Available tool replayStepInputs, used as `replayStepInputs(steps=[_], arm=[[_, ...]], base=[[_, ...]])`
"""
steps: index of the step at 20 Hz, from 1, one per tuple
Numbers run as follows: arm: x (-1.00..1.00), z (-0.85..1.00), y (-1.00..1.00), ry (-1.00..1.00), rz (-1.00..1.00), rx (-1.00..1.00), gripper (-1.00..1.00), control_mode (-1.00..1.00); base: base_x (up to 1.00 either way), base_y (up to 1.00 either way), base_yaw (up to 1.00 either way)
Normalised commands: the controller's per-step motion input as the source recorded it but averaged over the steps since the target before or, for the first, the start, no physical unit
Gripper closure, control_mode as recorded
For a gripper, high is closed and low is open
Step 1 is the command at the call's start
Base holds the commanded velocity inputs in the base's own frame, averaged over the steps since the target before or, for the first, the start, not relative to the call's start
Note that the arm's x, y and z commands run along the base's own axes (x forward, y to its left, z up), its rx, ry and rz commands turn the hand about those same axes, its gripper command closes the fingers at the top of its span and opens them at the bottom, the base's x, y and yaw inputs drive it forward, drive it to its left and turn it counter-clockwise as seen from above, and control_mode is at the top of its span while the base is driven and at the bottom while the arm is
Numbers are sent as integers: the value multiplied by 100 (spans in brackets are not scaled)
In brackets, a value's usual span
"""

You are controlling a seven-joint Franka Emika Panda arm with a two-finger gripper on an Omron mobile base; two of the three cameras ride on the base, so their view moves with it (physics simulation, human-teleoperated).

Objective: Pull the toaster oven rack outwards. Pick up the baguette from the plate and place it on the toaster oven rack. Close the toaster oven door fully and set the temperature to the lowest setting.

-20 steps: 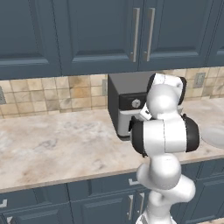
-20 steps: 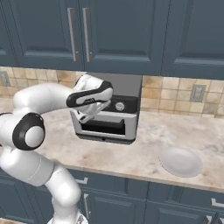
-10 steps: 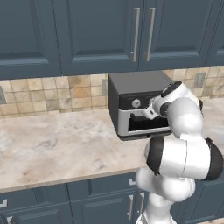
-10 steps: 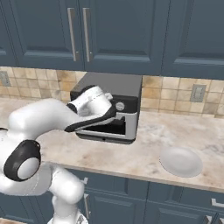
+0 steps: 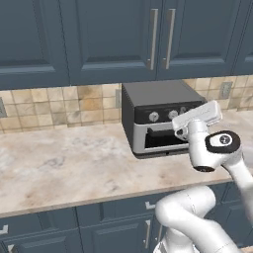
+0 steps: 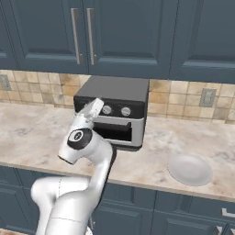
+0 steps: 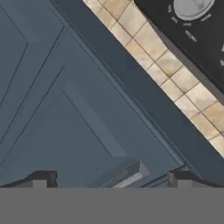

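Toaster oven [image 5: 158, 96]: set on the counter [image 5: 64, 168] with its back to the tiled wall [image 5: 59, 104], under the dark blue upper cabinets [image 5: 99, 39]. Long axis running left to right along the wall, front facing out over the counter edge toward the base. Black control strip across the top of the front, silver knobs [image 5: 154, 116] in a row along it. Below the strip, the door [image 5: 141, 141]: light grey, apparently upright and flush with the front, its dark window slot lying lengthwise, parallel to the wall. Not clear from either base view whether anything lies behind that slot. Plate [image 6: 189, 170]: flat on the counter, well to the right of the oven and nearer the front edge, apart from it. Arm [image 5: 212, 148]: bent up from below the counter, white hand raised just in front of the right part of the control strip and covering it in the left base view. Gripper [image 7: 111, 181]: aimed up past the oven at a cabinet panel and the tile band, one knob at the upper right corner of the hand view. Fingertips [image 7: 41, 179] spread wide, nothing between them, touching nothing.
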Motion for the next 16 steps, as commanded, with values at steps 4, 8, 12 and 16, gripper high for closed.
replayStepInputs(steps=[4, 8, 12, 16], arm=[[-97, 6, -9, -70, 1, -47, -100, -100], [-42, 0, -1, -1, 0, -49, -100, -100], [0, -1, -8, 27, -1, -61, -100, -100], [2, -19, -25, 28, -11, -65, -100, -100]], base=[[0, 0, 0], [0, 0, 0], [0, 0, 0], [0, 0, 0]])
